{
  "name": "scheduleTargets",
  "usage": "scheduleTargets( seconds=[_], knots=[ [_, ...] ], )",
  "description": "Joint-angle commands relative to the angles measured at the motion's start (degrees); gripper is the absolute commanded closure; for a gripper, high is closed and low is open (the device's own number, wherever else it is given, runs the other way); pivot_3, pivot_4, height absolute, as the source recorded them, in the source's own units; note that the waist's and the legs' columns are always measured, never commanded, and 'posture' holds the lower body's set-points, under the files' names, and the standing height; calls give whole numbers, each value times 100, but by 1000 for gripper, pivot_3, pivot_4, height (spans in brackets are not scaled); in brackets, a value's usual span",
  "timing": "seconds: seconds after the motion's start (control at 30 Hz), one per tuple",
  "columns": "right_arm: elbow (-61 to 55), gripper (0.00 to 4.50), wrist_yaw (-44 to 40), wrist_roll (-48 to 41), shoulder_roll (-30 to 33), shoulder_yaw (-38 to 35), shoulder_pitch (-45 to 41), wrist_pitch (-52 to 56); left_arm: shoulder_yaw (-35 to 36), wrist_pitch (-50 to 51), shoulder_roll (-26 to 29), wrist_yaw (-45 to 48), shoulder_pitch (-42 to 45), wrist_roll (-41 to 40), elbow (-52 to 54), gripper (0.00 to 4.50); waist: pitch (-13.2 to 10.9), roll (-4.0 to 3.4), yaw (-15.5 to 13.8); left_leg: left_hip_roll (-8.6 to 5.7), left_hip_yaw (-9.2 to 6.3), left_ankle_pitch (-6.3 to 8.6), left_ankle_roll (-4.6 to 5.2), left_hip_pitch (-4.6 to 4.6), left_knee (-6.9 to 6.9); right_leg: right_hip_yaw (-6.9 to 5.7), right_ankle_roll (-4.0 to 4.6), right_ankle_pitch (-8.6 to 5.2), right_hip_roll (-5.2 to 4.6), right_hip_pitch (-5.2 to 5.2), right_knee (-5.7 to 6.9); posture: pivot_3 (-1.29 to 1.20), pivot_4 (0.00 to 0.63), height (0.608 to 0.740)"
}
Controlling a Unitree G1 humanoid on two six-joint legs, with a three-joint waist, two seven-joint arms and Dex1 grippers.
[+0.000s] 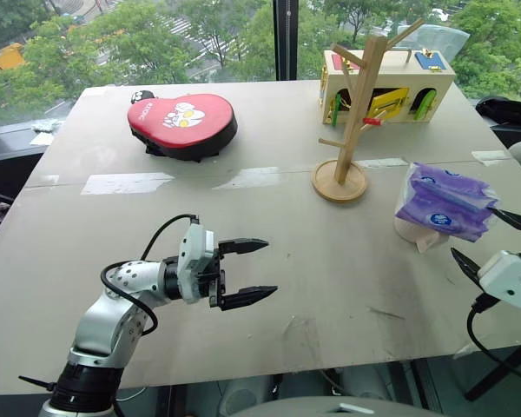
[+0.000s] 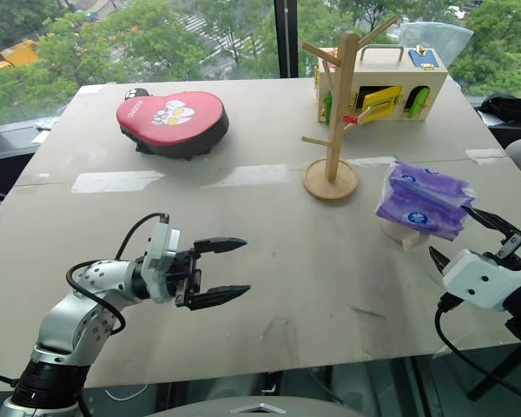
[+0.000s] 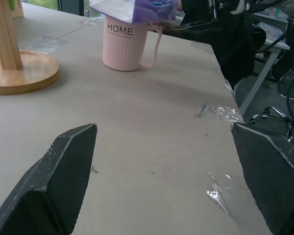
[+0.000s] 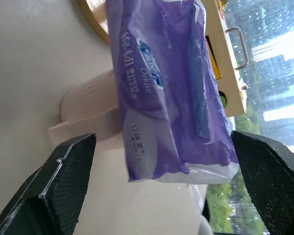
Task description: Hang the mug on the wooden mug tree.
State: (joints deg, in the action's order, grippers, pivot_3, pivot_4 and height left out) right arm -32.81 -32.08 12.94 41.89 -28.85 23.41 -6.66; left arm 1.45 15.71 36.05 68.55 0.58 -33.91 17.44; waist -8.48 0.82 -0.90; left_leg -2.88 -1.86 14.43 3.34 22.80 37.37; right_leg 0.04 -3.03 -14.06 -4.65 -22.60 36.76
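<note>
The mug [image 3: 125,45] stood upright near the surface's right edge, tissue pack [image 1: 443,201] on top, handle toward that edge. Both pincers, left [image 1: 247,273] and right [image 2: 465,235], gaped wide, holding nothing.

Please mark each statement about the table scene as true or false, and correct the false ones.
1. The purple tissue pack lies on top of the mug. True.
2. The mug already hangs on the wooden mug tree. False: it stands on the table, and the pegs are bare.
3. The right gripper is open, near the tissue pack. True.
4. The left gripper holds the mug. False: it is open and holds nothing.
5. The red pad lies between the mug tree and the mug. False: it lies at the far left of the table.
</note>
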Motion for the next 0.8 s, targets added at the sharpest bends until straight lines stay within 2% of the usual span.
scheduleTargets(
  seconds=[0.03, 0.23, 0.27, 0.33, 0.57, 0.6, 0.8],
  knots=[
    [33, 42, 170, 366, 157, 79, -292, -198, 41, -76, -62, -85, -35, -99, 246, 0, 0, 0, 2, 0, 0, 0, 1, -1, 1, 0, 0, 0, 0, 1, 0, 0, 150, 740],
    [520, 42, 274, 791, 326, 511, -895, -259, -4, -71, -144, -244, -82, -65, 364, 0, -1, 1, 7, 0, 0, 0, 1, -2, 1, 0, 0, 0, 2, 3, 0, 0, 150, 740],
    [579, 279, 262, 805, 340, 567, -966, -255, -7, -76, -159, -275, -86, -52, 373, 0, -1, 1, 7, -1, 1, -2, -2, -2, 3, 1, 0, 0, 2, 3, 0, 0, 150, 740],
    [652, 934, 168, 771, 388, 676, -1090, -199, -5, -91, -188, -333, -94, -26, 387, 0, -1, 1, 2, -1, 1, -2, -3, -2, 4, 0, 0, 0, 3, 3, 0, 0, 150, 740],
    [623, 4312, 22, 724, 433, 725, -1233, -3, -42, -64, -252, -494, -107, -41, 488, 0, -1, 1, 5, -1, -1, -3, -5, -2, 3, 0, 0, 1, 3, 3, 2, 0, 150, 740],
    [543, 4475, 21, 707, 397, 676, -1255, 115, -62, -64, -270, -511, -85, -35, 482, 0, -1, 1, 6, -1, -1, -3, -5, -2, 3, 0, 0, 1, 3, 4, 2, 0, 150, 740],
    [173, 4475, 336, 763, 68, -155, -1362, 1033, -135, -59, -362, -592, 92, -41, 414, 0, -1, 0, -11, -1, -1, -4, -5, -1, 4, 0, -1, 1, 3, 3, 3, 0, 150, 740]
  ],
)
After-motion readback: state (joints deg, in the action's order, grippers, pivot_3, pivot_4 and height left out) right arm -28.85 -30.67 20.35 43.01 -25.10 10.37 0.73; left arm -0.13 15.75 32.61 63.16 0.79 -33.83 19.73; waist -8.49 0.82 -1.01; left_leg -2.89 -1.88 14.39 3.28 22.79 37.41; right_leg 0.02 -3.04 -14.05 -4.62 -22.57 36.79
